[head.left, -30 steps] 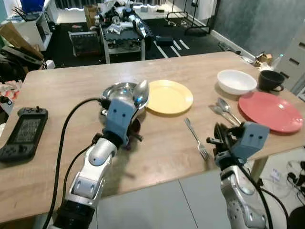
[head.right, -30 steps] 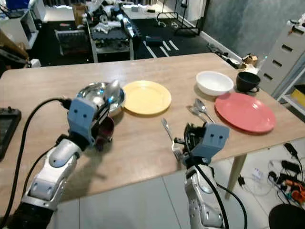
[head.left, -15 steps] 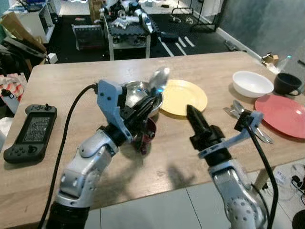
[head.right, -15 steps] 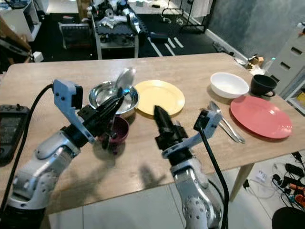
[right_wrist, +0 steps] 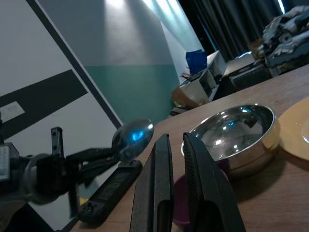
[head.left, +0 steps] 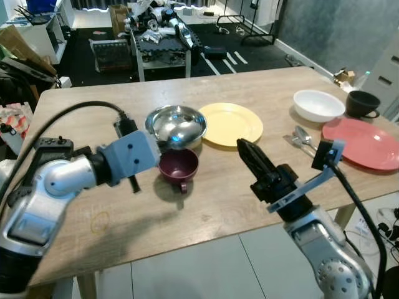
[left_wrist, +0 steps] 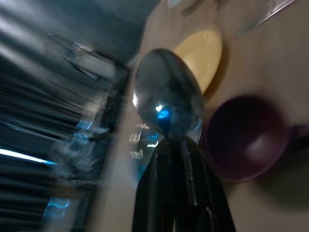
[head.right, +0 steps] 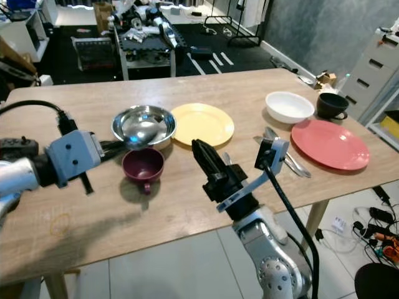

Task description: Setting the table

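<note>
Two arms reach over the wooden table (head.left: 75, 224). At far left lies a black handheld console (head.left: 47, 144). The left gripper (left_wrist: 176, 145) is clamped on the handle of a spoon (left_wrist: 166, 96), held raised near the steel bowl (head.left: 176, 123) and beside the maroon cup (head.left: 179, 167), which touches the bowl's near side. Next comes a yellow plate (head.left: 230, 123). The right gripper (head.left: 244, 151) hovers raised in front of it, fingers nearly together and empty. Farther right lie cutlery (head.left: 303, 138), a white bowl (head.left: 318, 104), a red plate (head.left: 365, 143) and a black mug (head.left: 363, 103).
</note>
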You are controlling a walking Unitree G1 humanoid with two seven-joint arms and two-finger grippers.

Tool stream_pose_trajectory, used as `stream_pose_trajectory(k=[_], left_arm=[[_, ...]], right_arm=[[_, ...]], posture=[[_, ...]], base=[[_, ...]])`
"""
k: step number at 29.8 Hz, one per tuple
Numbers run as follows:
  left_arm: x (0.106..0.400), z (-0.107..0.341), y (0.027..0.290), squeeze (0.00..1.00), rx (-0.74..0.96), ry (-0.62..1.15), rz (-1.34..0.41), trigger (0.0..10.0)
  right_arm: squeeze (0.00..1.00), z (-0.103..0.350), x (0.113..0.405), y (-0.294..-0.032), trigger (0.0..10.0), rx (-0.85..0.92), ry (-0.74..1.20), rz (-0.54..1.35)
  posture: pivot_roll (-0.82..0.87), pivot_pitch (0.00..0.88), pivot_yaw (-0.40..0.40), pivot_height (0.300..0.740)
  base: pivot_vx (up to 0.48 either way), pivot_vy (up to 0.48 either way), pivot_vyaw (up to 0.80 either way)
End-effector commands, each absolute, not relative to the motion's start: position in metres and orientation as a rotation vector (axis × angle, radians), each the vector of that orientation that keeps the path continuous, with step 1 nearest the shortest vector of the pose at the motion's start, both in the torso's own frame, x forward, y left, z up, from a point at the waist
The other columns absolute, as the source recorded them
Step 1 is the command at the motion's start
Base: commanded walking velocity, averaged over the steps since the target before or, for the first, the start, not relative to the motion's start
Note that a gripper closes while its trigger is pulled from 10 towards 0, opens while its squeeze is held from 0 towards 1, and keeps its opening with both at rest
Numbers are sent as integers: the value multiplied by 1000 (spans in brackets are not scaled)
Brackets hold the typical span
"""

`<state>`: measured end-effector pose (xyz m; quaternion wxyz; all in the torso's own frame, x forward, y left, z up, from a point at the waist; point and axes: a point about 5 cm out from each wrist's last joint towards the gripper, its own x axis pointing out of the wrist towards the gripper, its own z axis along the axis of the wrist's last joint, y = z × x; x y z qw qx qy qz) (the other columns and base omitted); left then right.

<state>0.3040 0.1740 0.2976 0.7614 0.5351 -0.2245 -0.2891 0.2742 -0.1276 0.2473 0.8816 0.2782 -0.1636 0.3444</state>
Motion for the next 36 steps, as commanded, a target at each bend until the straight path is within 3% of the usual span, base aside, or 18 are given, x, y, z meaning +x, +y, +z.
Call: stream_pose_trajectory(k=[1,5,8,9,13,19,25,31,36], left_arm=[[305,298,179,0,1360,-554,-588,10000],[306,296,187,0,1557,-651,-561,10000],[306,295,186,0,1587,-704,-559,10000],[307,290,178,0,1614,-831,-554,10000],[308,288,169,0,1600,-931,-547,10000],[306,287,147,0,1517,-1077,-594,10000],[306,279,145,0,1491,-1126,-663,10000],[303,273,145,0,1466,-1132,-704,10000],[302,272,145,0,1455,-1149,-721,10000]], right_arm=[[0,246,273,-129,10000,585,-321,743],[0,246,272,-125,10000,540,-307,787],[0,247,272,-124,10000,523,-303,800],[0,246,273,-119,10000,488,-282,814],[0,245,275,-115,10000,458,-269,818],[0,248,279,-104,10000,143,-321,777],[0,260,279,-107,10000,67,-413,759],[0,266,280,-110,10000,81,-455,757],[0,261,274,-105,10000,212,-413,886]], posture=[[116,151,41,740],[116,151,41,740],[111,150,33,740],[112,149,29,740],[106,148,26,740],[96,144,27,740],[99,141,35,740],[104,138,40,740],[104,136,41,740]], base=[[0,0,0],[0,0,0],[0,0,0],[0,0,0],[0,0,0],[0,0,0],[0,0,0],[0,0,0],[0,0,0]])
